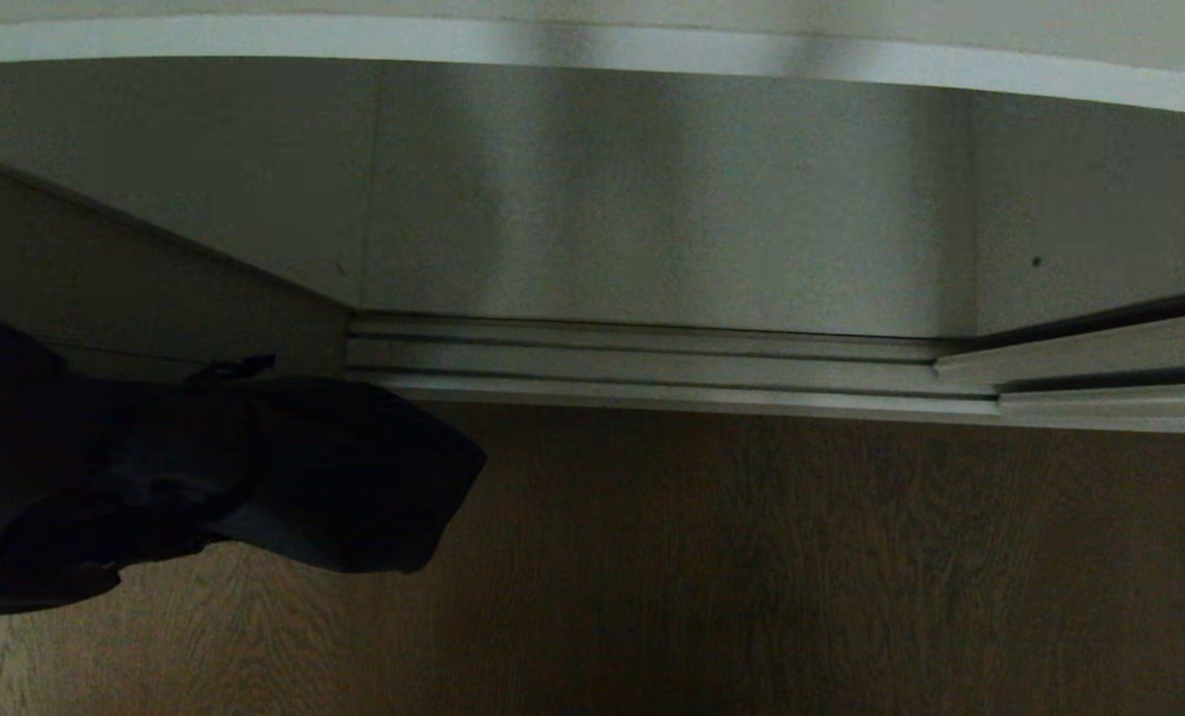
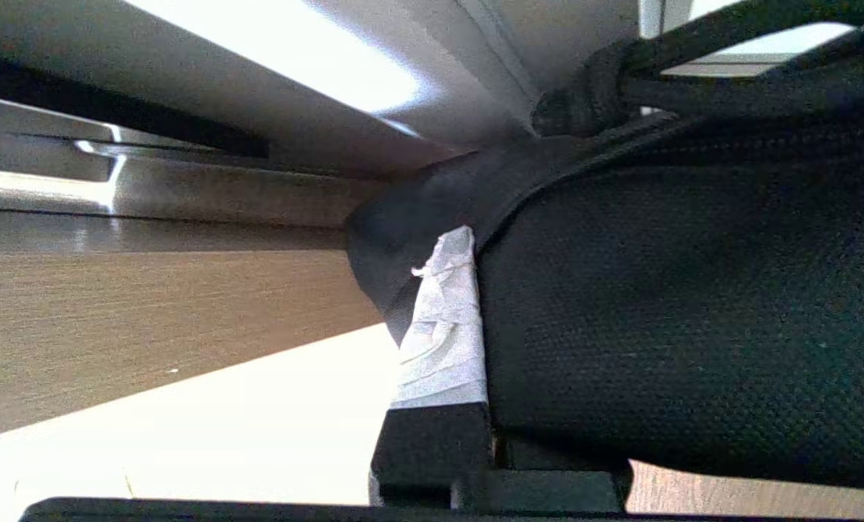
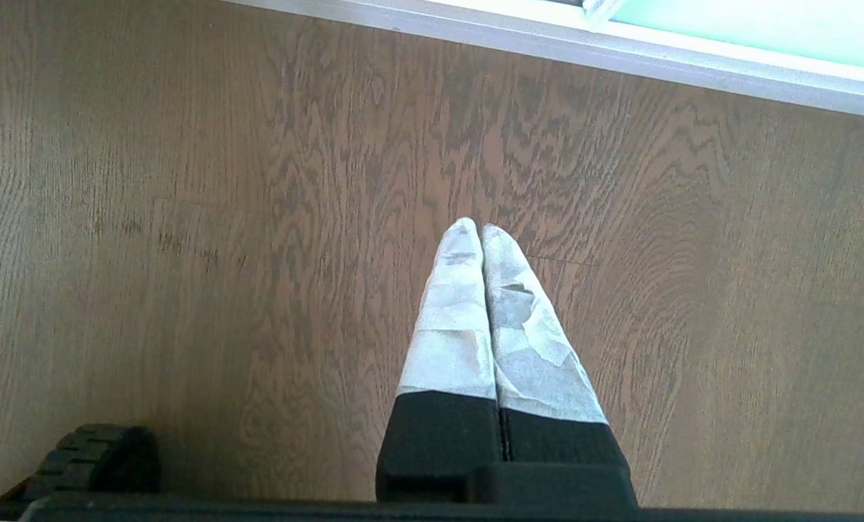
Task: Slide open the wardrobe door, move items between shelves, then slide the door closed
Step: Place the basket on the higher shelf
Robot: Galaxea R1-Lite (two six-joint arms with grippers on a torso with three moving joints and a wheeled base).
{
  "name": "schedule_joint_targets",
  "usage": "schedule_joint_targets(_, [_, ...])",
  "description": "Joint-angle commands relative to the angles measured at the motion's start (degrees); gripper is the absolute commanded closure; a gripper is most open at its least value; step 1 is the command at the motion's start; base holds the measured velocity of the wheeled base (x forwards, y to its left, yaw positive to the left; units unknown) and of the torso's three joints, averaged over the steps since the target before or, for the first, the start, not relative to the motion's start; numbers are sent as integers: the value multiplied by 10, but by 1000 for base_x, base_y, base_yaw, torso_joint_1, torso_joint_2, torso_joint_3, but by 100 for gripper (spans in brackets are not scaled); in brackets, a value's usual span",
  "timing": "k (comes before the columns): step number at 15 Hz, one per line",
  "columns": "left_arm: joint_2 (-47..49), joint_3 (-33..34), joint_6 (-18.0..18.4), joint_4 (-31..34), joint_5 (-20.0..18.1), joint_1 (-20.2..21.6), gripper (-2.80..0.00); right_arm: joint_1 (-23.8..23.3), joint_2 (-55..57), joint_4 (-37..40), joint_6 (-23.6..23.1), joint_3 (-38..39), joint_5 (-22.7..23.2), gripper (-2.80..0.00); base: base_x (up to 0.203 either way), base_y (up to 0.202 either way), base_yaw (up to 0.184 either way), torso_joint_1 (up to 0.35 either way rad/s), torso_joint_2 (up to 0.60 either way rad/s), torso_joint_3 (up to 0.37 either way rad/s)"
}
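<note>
A brown wood-grain floor (image 1: 801,567) runs up to the ribbed silver floor track (image 1: 652,363) of the wardrobe, whose grey interior (image 1: 652,199) stands open beneath a shelf with a thin white front edge (image 1: 592,45). At the lower left of the head view a black bundle (image 1: 254,477) hangs above the floor, just in front of the track. Its long axis lies roughly level, running from the left edge of that view toward the middle, with the rounded free end pointing right; a small strap loop (image 1: 230,370) sticks up from its top edge. In the left wrist view the left pincer (image 2: 468,304) is clamped on the bundle's black woven fabric: one white-wrapped finger (image 2: 443,326) shows pressed against the cloth, the other is hidden behind it. The right pincer (image 3: 481,232) hangs over bare floor, fingertips pressed together and holding nothing, with the pale aqua sliding door (image 3: 765,29) beyond it.
</note>
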Motion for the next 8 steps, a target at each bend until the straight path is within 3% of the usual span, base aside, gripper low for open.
schedule_joint_targets(1, [-1,7,-1,0,-14,-1,0,-1,-1,0,-1,0,0,0,0,0,0,0,0,0])
schedule_joint_targets(4, [-4,10,-2,-4,-23,-1,0,0,-1,0,-1,0,0,0,0,0,0,1,2,12])
schedule_joint_targets(8, [-5,4,-2,-5,-28,-1,0,0,-1,0,-1,0,0,0,0,0,0,4,3,152])
